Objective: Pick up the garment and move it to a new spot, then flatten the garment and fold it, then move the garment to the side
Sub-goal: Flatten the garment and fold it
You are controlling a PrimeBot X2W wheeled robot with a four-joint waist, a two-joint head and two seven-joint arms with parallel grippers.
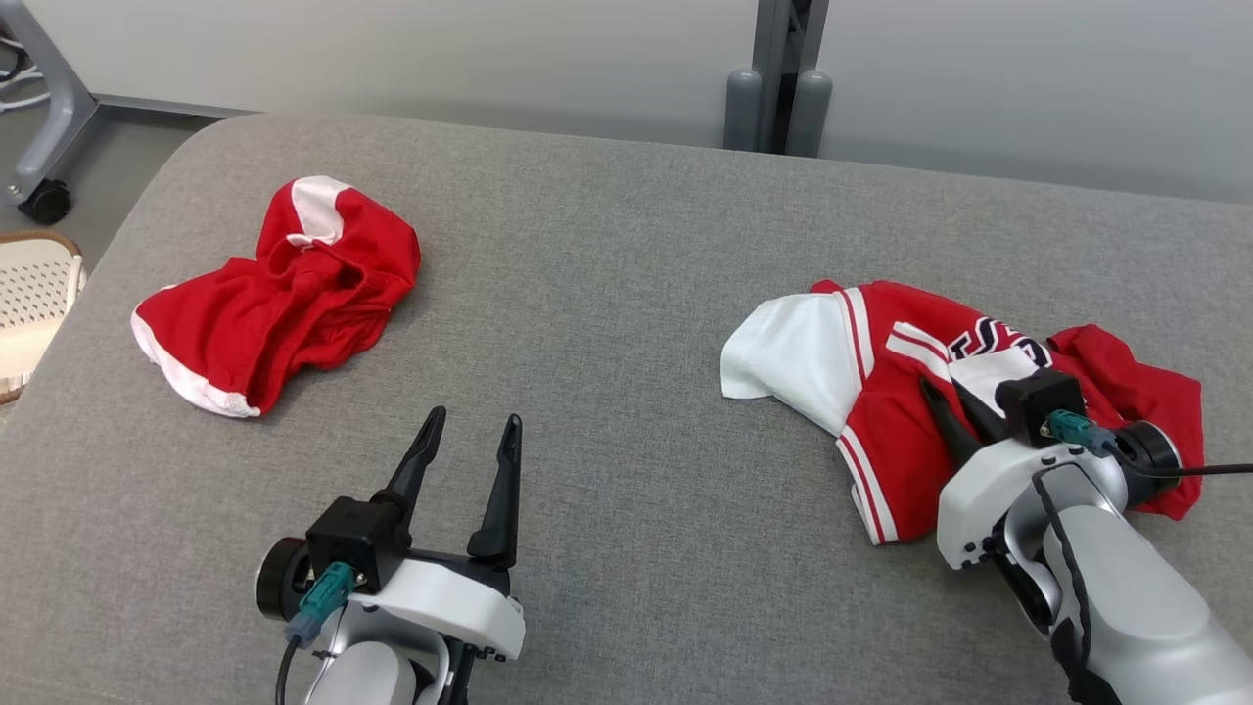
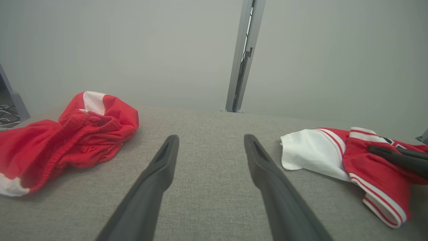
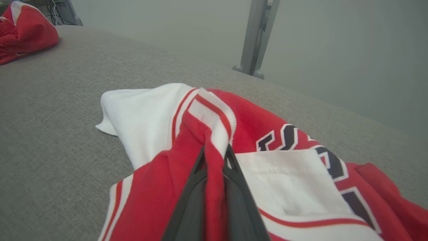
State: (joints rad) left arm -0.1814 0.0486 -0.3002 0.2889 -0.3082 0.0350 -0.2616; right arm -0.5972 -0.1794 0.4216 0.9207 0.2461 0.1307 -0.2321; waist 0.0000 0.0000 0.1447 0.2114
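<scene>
The garment, a crumpled red and white jersey [image 1: 886, 421] with dark lettering, lies on the right of the grey table [image 1: 626, 294]. My right gripper [image 1: 945, 392] is shut on a raised red fold of it, near the striped trim. In the right wrist view the fold sits pinched between the two dark fingers of the right gripper [image 3: 215, 150], with the jersey [image 3: 284, 174] spread beyond them. My left gripper [image 1: 474, 419] stands open over bare table at the lower left, holding nothing. The left wrist view shows the left gripper [image 2: 210, 138] with its fingers wide apart and the jersey [image 2: 367, 157] off to the right.
A second crumpled garment, red with white trim [image 1: 284, 304] [image 2: 77, 140] [image 3: 23, 33], lies at the table's far left. A grey post [image 1: 778, 78] stands behind the table's far edge. A pale perforated seat [image 1: 29, 294] and a caster wheel [image 1: 44, 201] sit beyond the left edge.
</scene>
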